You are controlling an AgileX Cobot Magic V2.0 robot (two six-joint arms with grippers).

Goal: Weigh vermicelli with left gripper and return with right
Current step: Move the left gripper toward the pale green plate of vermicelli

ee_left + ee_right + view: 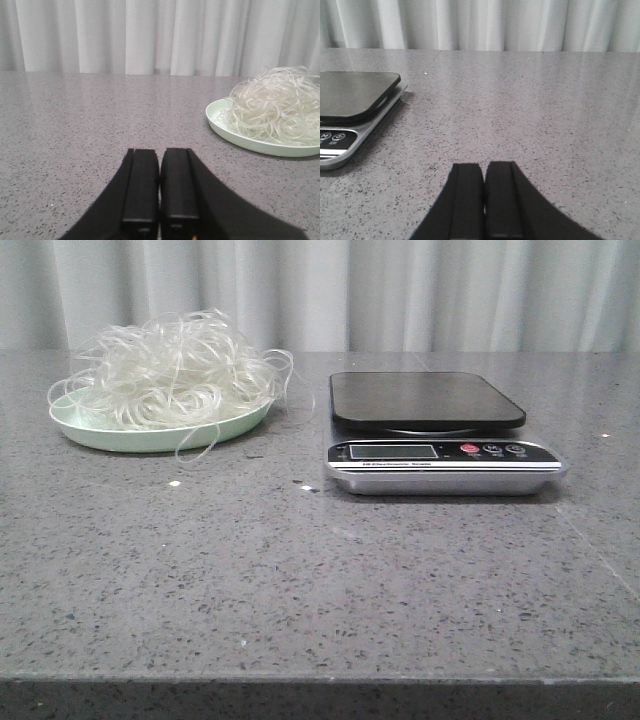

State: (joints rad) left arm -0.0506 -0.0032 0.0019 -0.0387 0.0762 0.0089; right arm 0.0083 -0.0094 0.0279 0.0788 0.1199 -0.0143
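Note:
The vermicelli (175,370), a fluffy tangle of translucent whitish strands, is heaped on a pale green plate (150,437) at the table's back left. To its right stands a kitchen scale (440,465) with a bare black platform (425,398). Neither gripper shows in the front view. In the left wrist view my left gripper (160,151) is shut and holds nothing, low over bare table, with the vermicelli (275,110) and plate (260,146) well off to one side. In the right wrist view my right gripper (484,166) is shut and empty, the scale (350,120) off to its side.
A grey speckled stone tabletop (300,570) runs to a front edge near the camera. Pale pleated curtains (350,290) close off the back. A few stray noodle loops (200,445) hang over the plate's rim onto the table.

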